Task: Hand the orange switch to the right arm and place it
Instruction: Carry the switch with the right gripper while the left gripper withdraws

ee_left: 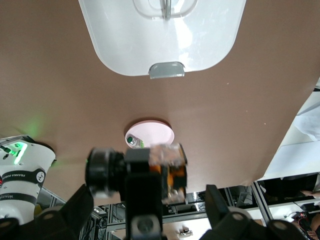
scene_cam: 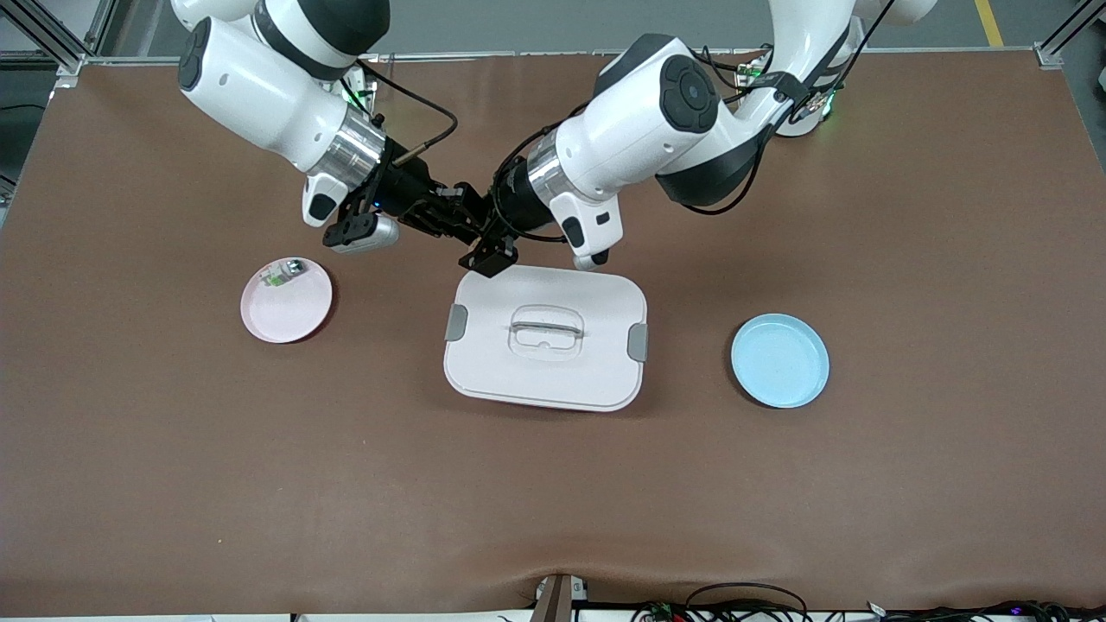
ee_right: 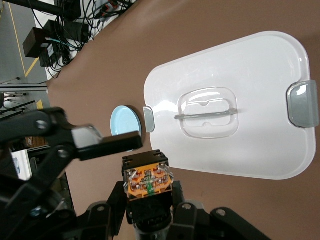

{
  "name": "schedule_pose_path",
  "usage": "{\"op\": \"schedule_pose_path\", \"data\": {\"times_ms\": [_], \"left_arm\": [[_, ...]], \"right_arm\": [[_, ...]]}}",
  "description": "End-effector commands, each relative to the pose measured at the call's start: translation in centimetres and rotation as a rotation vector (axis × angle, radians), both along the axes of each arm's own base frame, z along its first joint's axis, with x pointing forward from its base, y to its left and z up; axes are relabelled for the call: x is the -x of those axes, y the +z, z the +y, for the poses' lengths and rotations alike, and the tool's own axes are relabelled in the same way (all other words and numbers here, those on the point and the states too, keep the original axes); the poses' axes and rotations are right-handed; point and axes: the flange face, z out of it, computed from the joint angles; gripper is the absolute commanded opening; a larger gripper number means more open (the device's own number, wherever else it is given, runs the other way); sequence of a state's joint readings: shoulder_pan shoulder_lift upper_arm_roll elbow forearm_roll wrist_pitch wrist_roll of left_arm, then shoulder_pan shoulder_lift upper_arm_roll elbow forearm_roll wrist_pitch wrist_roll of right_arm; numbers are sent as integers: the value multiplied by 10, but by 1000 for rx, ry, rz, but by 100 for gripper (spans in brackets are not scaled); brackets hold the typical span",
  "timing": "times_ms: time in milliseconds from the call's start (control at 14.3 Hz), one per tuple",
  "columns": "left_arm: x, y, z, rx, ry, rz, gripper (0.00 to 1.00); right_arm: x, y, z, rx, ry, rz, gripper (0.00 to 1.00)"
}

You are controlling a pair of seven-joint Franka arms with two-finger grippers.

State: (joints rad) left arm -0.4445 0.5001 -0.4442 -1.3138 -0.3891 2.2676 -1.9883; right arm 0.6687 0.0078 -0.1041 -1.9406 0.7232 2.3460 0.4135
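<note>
The orange switch, a small black block with an orange band, is up in the air with my right gripper shut on it. In the left wrist view the orange switch sits between the spread fingers of my left gripper, which is open and clear of it. In the front view both grippers meet tip to tip: the right gripper and the left gripper are over the bare table, just off a corner of the white box.
A white lidded box with grey clips lies mid-table. A pink plate toward the right arm's end holds a small green-and-silver part. A blue plate lies toward the left arm's end.
</note>
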Motion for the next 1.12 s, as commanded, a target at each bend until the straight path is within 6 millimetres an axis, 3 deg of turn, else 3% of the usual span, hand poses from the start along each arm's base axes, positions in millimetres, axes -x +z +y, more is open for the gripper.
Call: {"op": "schedule_pose_path", "data": {"times_ms": [0, 279, 488, 767, 1047], "left_arm": [[2, 15, 0, 22, 19, 2, 100], [-6, 29, 20, -10, 78, 26, 100], [-12, 36, 44, -115, 61, 0, 100], [0, 46, 59, -321, -93, -171, 100], [-17, 35, 109, -494, -325, -233, 100]], "right_arm": [[-4, 2, -14, 9, 23, 37, 0], [-9, 3, -74, 143, 259, -4, 0], [-4, 5, -111, 414, 552, -118, 0], [-1, 4, -166, 584, 816, -192, 0], [-7, -15, -234, 656, 1131, -276, 0]]}}
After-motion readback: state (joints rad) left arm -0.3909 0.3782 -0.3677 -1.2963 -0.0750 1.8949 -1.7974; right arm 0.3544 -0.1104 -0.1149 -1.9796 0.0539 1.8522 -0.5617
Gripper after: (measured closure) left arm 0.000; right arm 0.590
